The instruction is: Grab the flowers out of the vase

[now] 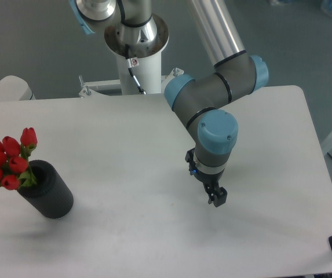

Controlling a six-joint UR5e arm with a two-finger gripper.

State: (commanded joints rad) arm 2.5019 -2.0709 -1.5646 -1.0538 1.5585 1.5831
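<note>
A black vase stands near the table's left edge, red flowers still leaning out of it. The gripper hangs well apart over mid-table, holding nothing; its fingers are wide open. Nothing is picked up yet.

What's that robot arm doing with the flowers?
Nothing has been grabbed yet. The grey and blue robot arm hangs over the middle of the white table, with its small black end effector pointing down and holding nothing. The bunch of red tulip flowers sits in the matte black round vase far off near the table's left edge. The end effector is wide open.
</note>
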